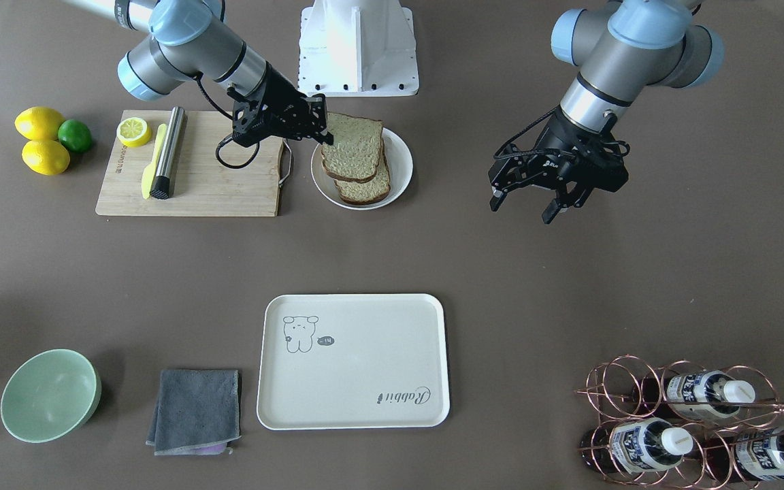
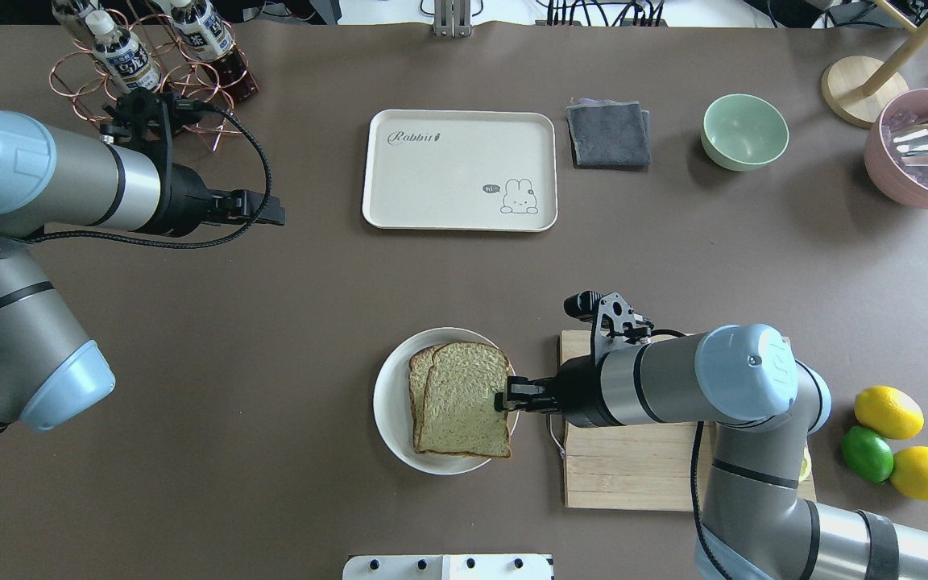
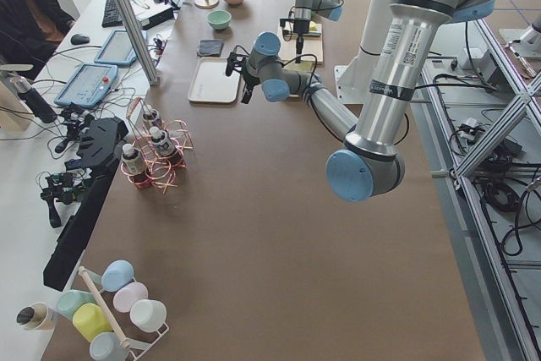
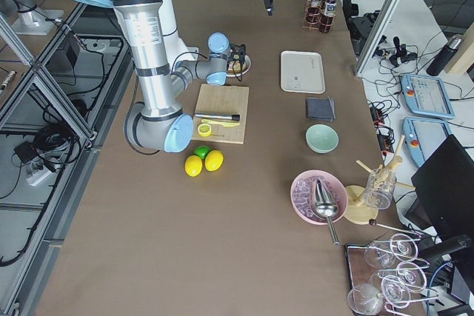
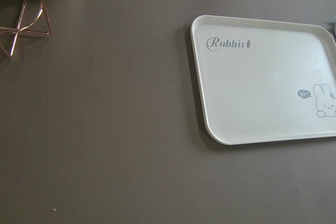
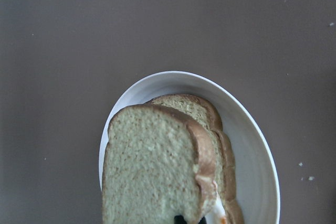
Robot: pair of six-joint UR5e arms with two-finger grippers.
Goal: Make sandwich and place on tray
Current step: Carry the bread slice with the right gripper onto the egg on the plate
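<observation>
The sandwich (image 1: 353, 146) lies on a round white plate (image 1: 402, 158): two brown-crusted slices, the top one shifted off the lower one. It also shows in the overhead view (image 2: 460, 399) and the right wrist view (image 6: 157, 166), where a sliver of white egg (image 6: 215, 211) peeks out between the slices. My right gripper (image 1: 327, 131) is shut on the top slice's edge next to the cutting board. My left gripper (image 1: 525, 207) is open and empty above bare table. The cream tray (image 1: 354, 361) with "Rabbit" lettering lies empty; it also shows in the left wrist view (image 5: 268, 82).
A wooden cutting board (image 1: 194, 173) with a lemon half, a yellow knife and a metal cylinder lies beside the plate. Two lemons and a lime (image 1: 45, 139) lie beyond it. A green bowl (image 1: 48, 395), a grey cloth (image 1: 194, 408) and a copper bottle rack (image 1: 691, 422) flank the tray.
</observation>
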